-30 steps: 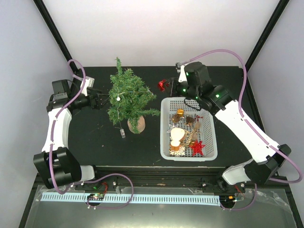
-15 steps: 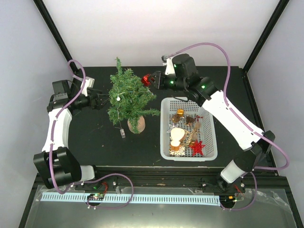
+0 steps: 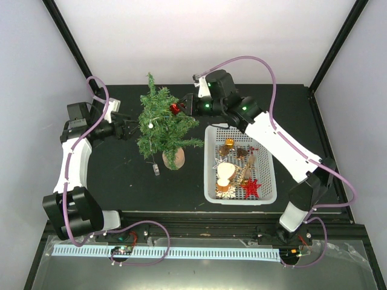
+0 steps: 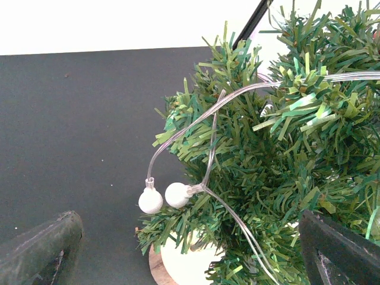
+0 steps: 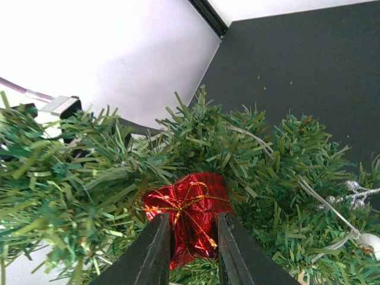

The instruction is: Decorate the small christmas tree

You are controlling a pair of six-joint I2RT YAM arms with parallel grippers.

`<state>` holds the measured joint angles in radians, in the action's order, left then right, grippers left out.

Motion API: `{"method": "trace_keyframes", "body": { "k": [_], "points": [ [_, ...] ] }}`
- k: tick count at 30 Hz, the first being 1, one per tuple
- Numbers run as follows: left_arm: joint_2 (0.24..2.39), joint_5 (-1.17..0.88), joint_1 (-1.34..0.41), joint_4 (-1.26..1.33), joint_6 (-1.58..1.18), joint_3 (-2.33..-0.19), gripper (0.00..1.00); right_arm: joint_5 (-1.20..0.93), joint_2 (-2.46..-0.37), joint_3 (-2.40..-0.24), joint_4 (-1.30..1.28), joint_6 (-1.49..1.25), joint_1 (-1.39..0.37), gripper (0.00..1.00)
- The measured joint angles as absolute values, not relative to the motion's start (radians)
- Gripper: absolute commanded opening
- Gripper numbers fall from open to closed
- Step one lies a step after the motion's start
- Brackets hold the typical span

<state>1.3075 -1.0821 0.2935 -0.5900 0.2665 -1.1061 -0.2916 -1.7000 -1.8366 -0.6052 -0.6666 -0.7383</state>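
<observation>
Small christmas tree (image 3: 163, 124) stood upright on the black table (image 3: 115, 175), left of the white basket (image 3: 269, 175). Right gripper (image 3: 179, 109) pinched a red gift ornament (image 5: 187, 214) against its upper branches. Left gripper (image 3: 127, 128) sat spread wide just beside the opposite side.

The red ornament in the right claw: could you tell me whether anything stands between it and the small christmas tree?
Nothing visible does: the red ornament, pinched in the right claw, sits against the upper branches of the small christmas tree.
</observation>
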Motion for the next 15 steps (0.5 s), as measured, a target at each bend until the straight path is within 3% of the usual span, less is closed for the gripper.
{"method": "trace_keyframes", "body": {
  "k": [15],
  "points": [
    [1.310,-1.102,0.294,-0.587,0.265,-1.099,0.99,-0.298,-1.702,-1.804,-0.589,-0.677,-0.762,0.24]
  ]
}}
